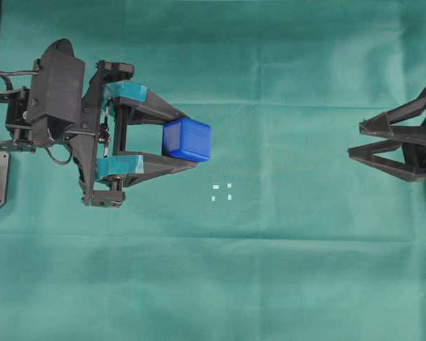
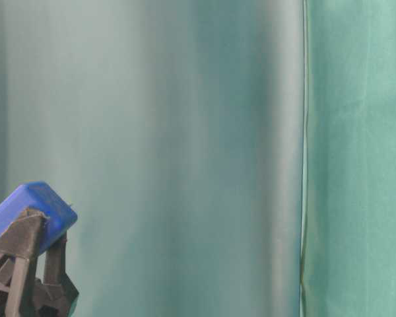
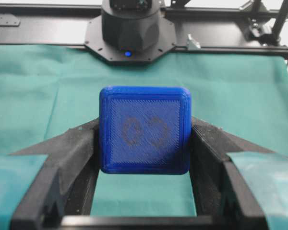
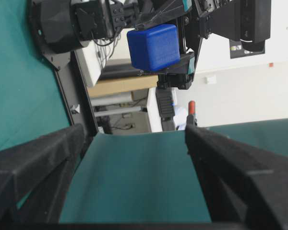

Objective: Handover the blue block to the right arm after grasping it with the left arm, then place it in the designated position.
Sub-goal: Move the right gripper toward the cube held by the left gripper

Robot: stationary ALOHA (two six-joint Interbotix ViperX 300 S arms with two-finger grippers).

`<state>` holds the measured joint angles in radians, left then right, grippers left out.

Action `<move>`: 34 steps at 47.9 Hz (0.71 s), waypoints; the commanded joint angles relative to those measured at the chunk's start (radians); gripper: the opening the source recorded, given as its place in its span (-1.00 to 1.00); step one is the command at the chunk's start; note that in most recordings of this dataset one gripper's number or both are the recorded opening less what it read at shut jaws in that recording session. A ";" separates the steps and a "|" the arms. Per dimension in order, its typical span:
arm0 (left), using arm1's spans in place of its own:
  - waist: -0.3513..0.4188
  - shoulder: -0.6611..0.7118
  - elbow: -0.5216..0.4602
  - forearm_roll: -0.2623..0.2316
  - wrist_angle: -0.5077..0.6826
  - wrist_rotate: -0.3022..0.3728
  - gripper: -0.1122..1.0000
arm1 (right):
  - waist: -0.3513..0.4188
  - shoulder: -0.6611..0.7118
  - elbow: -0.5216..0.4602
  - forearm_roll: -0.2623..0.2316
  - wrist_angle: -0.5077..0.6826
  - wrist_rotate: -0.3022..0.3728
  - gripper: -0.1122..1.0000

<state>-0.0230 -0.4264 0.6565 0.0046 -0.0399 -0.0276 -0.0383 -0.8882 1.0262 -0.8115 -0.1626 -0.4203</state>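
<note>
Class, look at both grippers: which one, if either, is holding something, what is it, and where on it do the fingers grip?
The left gripper holds the blue block, fingertips clamped on two opposite side faces. The right gripper is open and holds nothing.

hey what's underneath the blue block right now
The blue block is held off the table in the left arm's gripper, so under it only bare green cloth shows between the jaws. The overhead view hides the cloth straight below. The white marks lie apart, uncovered.

Bright blue block (image 1: 187, 140), teal-padded black left claw (image 1: 187, 142), green cloth (image 1: 270, 270), white marks (image 1: 222, 192).
</note>
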 commanded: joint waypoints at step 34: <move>0.003 -0.015 -0.014 0.000 0.006 -0.003 0.04 | -0.002 0.268 -0.227 -0.002 -0.049 0.000 0.86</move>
<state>-0.0215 -0.4264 0.6565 0.0046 -0.0291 -0.0291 -0.0383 -0.6473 0.8544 -0.8115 -0.2040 -0.4234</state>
